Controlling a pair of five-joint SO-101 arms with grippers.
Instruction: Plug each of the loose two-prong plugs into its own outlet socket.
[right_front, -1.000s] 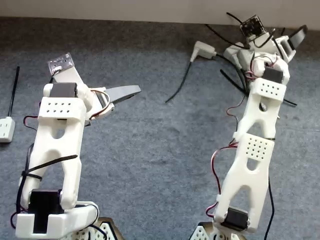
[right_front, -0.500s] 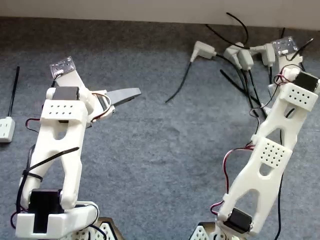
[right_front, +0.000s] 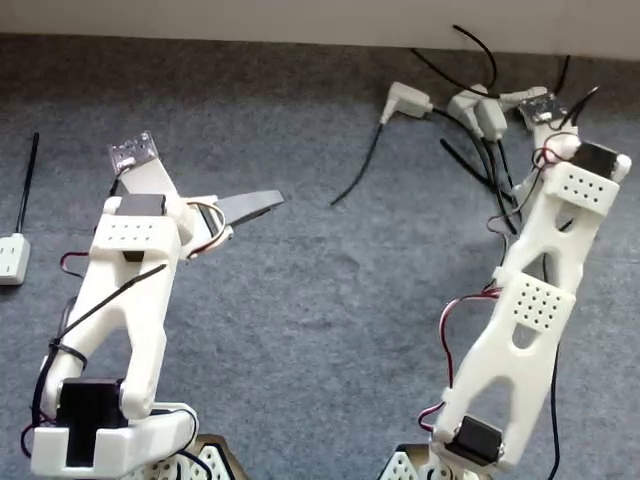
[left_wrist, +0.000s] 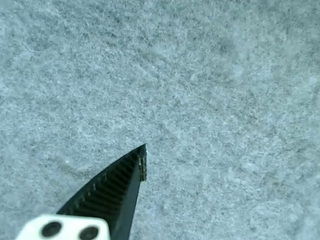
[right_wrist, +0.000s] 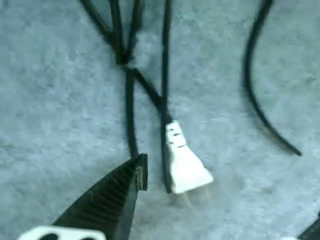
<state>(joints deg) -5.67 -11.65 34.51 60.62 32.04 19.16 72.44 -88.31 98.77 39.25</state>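
Several white two-prong plugs lie on the grey carpet at the back right: one plug (right_front: 404, 100) lies apart, and at least three more plugs (right_front: 480, 110) sit in a tangle of black cords. A white outlet socket (right_front: 12, 257) rests at the far left edge. My right gripper (right_wrist: 226, 200) hovers open over one white plug (right_wrist: 184, 165), whose prongs point toward the gap between the jaws; its dark finger (right_wrist: 120, 192) is just beside the plug's cord. My left gripper (right_front: 252, 204) hangs open over bare carpet in the middle left, its finger (left_wrist: 120, 185) holding nothing.
Black cords (right_front: 500, 170) run from the plugs under the right arm and toward the back wall. A loose cord (right_front: 358, 170) trails from the lone plug toward the centre. Open carpet (right_front: 330, 300) lies between the two arms.
The right arm drew its gripper back from the far wall, turned it and brought it lower. The left arm sank a little lower.
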